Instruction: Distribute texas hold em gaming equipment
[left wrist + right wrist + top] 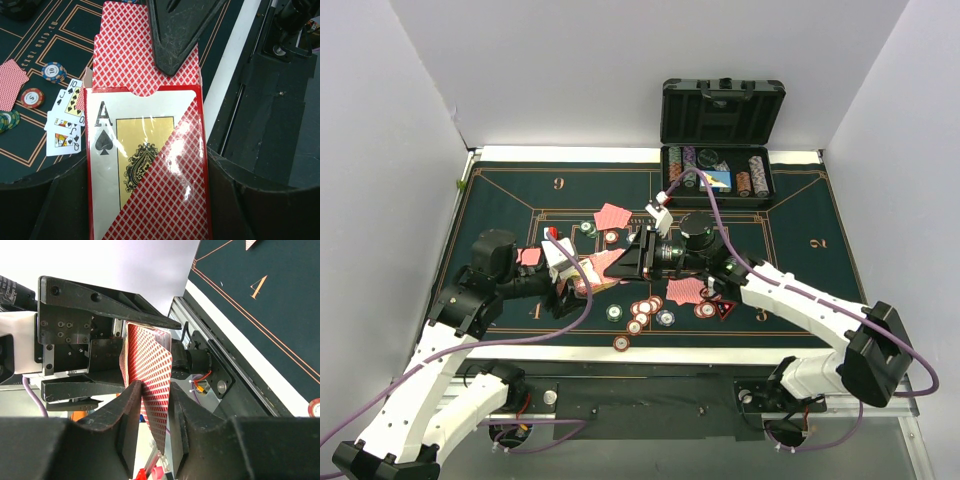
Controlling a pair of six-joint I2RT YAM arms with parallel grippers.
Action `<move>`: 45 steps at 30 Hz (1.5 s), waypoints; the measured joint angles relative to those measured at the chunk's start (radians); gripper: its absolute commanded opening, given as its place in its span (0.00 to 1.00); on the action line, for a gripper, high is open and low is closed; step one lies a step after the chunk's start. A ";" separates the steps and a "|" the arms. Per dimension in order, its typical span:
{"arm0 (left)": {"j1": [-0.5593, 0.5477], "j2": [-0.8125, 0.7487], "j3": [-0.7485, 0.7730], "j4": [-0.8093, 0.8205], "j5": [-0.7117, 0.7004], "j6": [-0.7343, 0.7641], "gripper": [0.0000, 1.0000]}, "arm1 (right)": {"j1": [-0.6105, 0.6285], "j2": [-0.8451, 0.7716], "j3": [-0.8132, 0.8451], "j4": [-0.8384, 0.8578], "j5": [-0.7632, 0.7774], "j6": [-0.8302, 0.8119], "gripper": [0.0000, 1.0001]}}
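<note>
Both sets of jaws are clenched on the same bundle. The left gripper holds the card box by its long sides, ace-of-spades window facing its camera. The right gripper comes in from 3 o'clock and pinches the playing cards that stick out of the box's open end, with one finger lying flat on their red-checked backs. From the right wrist the cards fill the gap between both fingers, touching each.

Seen from above, the two grippers meet over the felt mat, just toward 9 o'clock from its centre. Loose face-down cards lie at 11 o'clock from that centre, and more at 5 o'clock. A few face-up cards – a jack and a ten of spades among them – rest on the mat beside the box. Poker chips are scattered at 6 o'clock near the mat's front edge. The black case stands open at 1 o'clock – on the mat at its far edge – with rows of chips in its tray.
</note>
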 measured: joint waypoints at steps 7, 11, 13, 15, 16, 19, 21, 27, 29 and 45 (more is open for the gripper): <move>0.000 -0.001 0.000 0.003 0.003 0.000 0.00 | -0.023 -0.032 0.002 -0.040 -0.011 -0.027 0.16; 0.000 -0.003 0.000 0.001 0.003 0.000 0.00 | -0.060 -0.056 0.002 -0.084 -0.019 -0.050 0.17; 0.003 -0.005 0.000 0.001 0.002 0.000 0.00 | -0.087 -0.071 0.002 -0.111 -0.020 -0.068 0.17; 0.004 -0.005 0.000 0.001 0.002 0.000 0.00 | -0.106 -0.082 0.005 -0.145 -0.019 -0.089 0.17; 0.005 -0.006 0.000 0.001 0.002 0.000 0.00 | -0.113 -0.086 0.008 -0.162 -0.019 -0.100 0.17; 0.005 -0.006 0.000 0.002 0.002 0.000 0.00 | -0.125 -0.090 0.011 -0.199 -0.019 -0.124 0.17; 0.005 -0.007 0.000 0.002 0.002 0.000 0.00 | -0.134 -0.091 0.011 -0.215 -0.019 -0.132 0.17; 0.005 -0.008 0.000 0.002 0.002 0.000 0.00 | -0.162 -0.095 0.021 -0.254 -0.023 -0.149 0.16; 0.005 -0.010 0.000 0.002 0.002 -0.001 0.00 | -0.168 -0.097 0.030 -0.259 -0.024 -0.151 0.15; 0.007 -0.024 0.000 0.003 0.004 -0.001 0.00 | -0.348 -0.064 0.060 -0.292 -0.046 -0.223 0.00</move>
